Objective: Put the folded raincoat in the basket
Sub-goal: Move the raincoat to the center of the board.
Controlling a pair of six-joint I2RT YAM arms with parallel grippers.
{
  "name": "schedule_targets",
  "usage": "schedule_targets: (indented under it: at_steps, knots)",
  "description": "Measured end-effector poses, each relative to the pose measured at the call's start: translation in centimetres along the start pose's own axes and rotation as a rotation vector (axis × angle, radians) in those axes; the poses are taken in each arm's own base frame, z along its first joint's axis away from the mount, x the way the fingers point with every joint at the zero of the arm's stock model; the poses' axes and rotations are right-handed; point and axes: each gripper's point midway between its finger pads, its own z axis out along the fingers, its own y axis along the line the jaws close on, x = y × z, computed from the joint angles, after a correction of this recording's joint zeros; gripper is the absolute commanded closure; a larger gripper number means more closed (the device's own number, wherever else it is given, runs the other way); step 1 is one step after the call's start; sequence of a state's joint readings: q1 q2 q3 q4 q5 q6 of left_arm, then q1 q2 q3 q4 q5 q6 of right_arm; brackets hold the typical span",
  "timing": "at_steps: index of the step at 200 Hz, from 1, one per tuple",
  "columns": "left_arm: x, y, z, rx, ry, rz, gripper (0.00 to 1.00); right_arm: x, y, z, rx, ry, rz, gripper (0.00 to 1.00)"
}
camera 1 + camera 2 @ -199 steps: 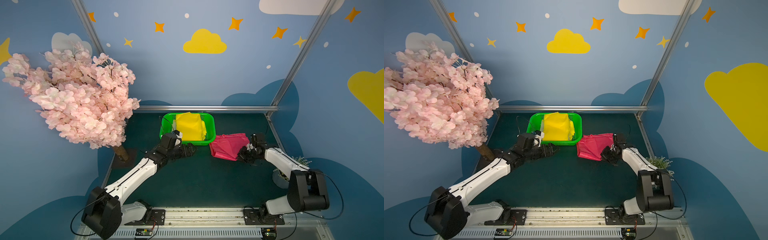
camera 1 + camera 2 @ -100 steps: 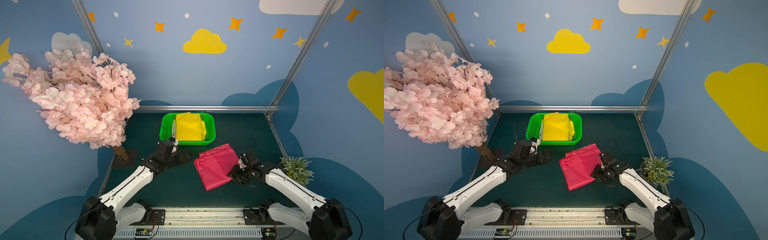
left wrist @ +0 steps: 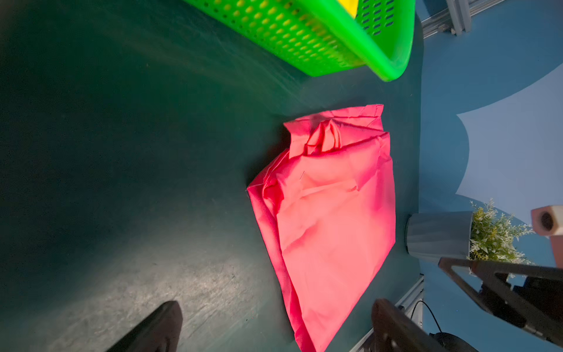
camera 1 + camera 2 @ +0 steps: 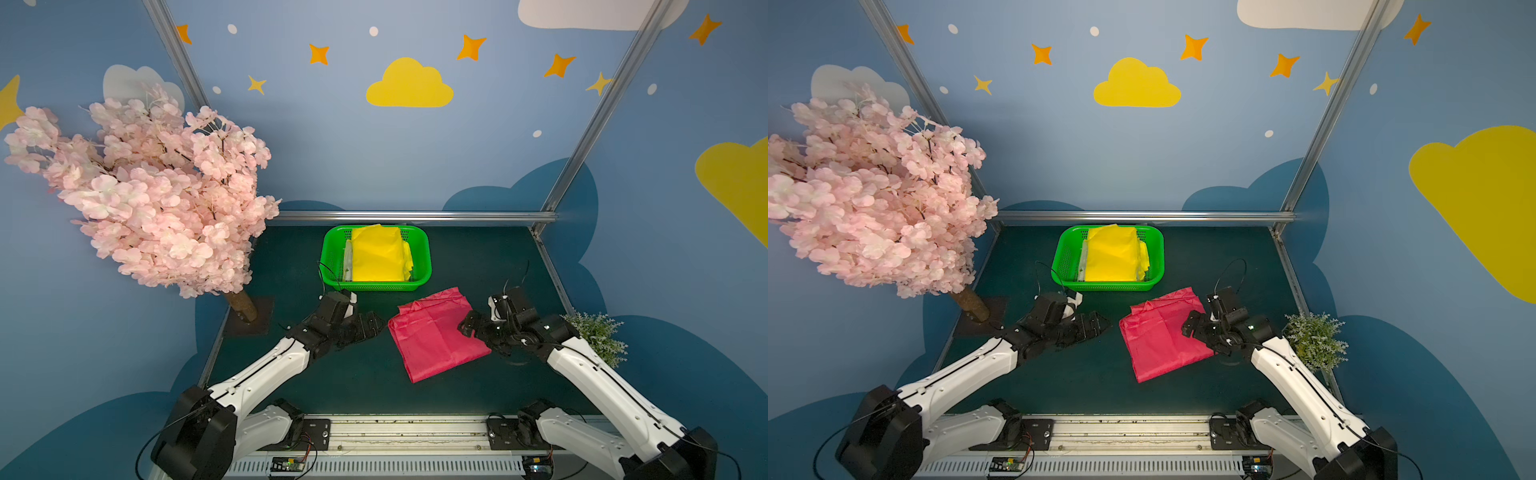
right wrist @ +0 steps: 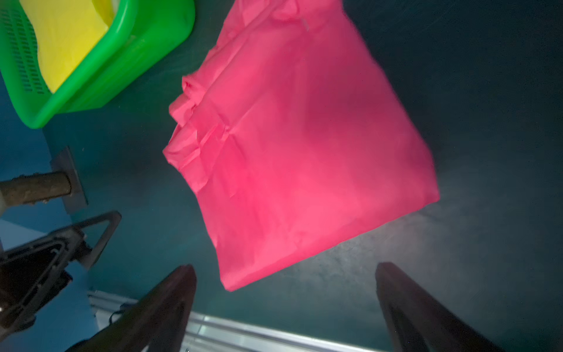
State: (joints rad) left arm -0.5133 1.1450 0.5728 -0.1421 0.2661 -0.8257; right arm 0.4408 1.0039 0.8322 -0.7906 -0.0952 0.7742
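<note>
- The dark green table (image 4: 353,386) is carrying everything. It is lying mostly bare near its front edge, probably to give both arms working room.
- The pink blossom tree (image 4: 158,199) is standing at the left edge, clear of the work.
- The green basket (image 4: 376,286) is sitting at the middle of the far edge and is already holding a folded yellow raincoat (image 4: 378,257).
- The folded pink raincoat (image 4: 436,336) is lying flat on the table, just in front of the basket's near right corner and not yet inside.
- The left end effector (image 4: 368,326) and right end effector (image 4: 473,328) are flanking it, likely for a two-sided pickup. Both are standing spread and gripping nothing.
- The wrist views are showing bunched folds on the raincoat's basket-facing side, which the top views are flattening out.
- A small potted plant (image 4: 596,336) is sitting just past the right edge.
</note>
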Motion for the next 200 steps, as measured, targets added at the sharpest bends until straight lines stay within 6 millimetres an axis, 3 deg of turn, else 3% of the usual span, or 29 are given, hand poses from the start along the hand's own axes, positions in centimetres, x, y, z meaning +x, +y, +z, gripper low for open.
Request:
schedule_targets:
  at_steps: [30,74,111,149,200]
  knots:
    - [2.0,0.1,1.0,0.016,0.045,-0.027,0.0,-1.5,-2.2,1.6,0.041,0.045,0.02,0.03]
    - [4.2,-0.9,2.5,0.043,0.092,-0.027,0.0,-0.8,-3.6,5.3,0.069,0.235,-0.005,0.05]
    - [5.4,-1.2,3.9,0.044,0.123,-0.025,0.0,-0.3,-3.1,7.8,0.018,0.351,-0.046,0.1]
    - [6.1,-0.3,4.8,0.027,0.137,-0.028,0.0,0.5,-1.6,8.6,-0.057,0.387,-0.062,0.14]
    - [6.3,0.2,5.1,0.02,0.14,-0.029,0.0,4.8,1.1,9.6,-0.106,0.465,-0.123,0.16]
